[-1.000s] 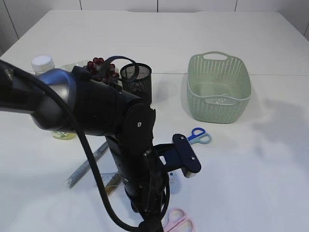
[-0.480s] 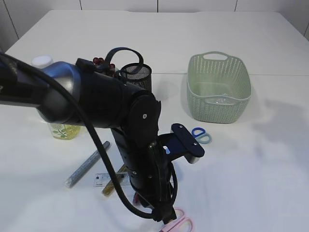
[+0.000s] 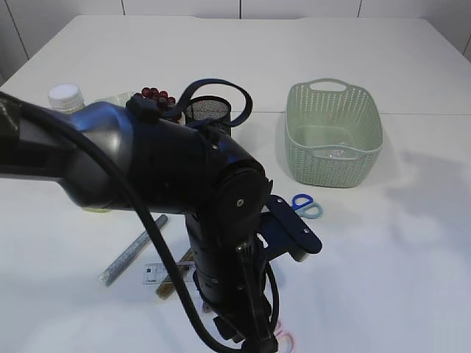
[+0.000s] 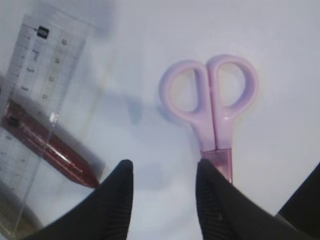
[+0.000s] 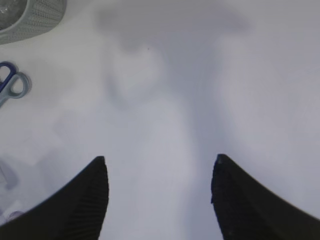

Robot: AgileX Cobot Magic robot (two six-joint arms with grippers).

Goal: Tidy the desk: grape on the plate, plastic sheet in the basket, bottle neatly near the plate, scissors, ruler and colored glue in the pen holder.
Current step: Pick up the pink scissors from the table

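In the left wrist view my left gripper (image 4: 164,172) is open just above the table. Pink scissors (image 4: 215,105) lie flat with their handles pointing away, and their blade end sits under my right fingertip (image 4: 215,200), not between the jaws. To the left lie a clear ruler (image 4: 37,85) and a red glue tube (image 4: 50,150). My right gripper (image 5: 160,167) hangs open over bare table. Blue scissors (image 3: 303,206) lie in front of the green basket (image 3: 335,132). Grapes (image 3: 154,95) rest on the plate (image 3: 114,98) beside the black pen holder (image 3: 208,112). The bottle (image 3: 65,94) stands at the left.
My left arm fills the middle of the exterior view and hides its own gripper. A silver glitter glue tube (image 3: 132,250) and a gold one (image 3: 173,283) lie by the ruler (image 3: 165,272). Something clear lies on the basket floor (image 3: 335,153).
My left arm has turned a little over the pink scissors, now covering them in the exterior view. Its jaws have opened. The right arm has not moved.
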